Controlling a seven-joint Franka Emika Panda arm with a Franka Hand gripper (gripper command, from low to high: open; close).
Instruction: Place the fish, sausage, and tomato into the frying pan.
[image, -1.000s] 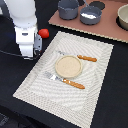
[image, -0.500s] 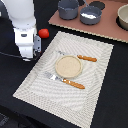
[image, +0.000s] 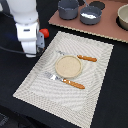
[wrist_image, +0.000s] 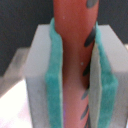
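Observation:
My gripper (image: 38, 45) hangs over the left edge of the placemat in the exterior view. In the wrist view the gripper (wrist_image: 75, 75) is shut, its teal pads (wrist_image: 55, 75) pressed on a red-orange stick with dark marks, the sausage (wrist_image: 72, 55). A small red bit (image: 44, 33) shows beside the gripper; I cannot tell whether it is the tomato or the sausage's end. The frying pan (image: 99, 16) stands at the back on the brown board with something white (image: 89, 16) in it, perhaps the fish.
A taller blue-grey pot (image: 67, 8) stands left of the pan, a beige bowl (image: 123, 16) at the far right. On the striped placemat (image: 95, 75) lie a round beige plate (image: 68, 66), a fork (image: 65, 81) and another orange-handled utensil (image: 80, 57).

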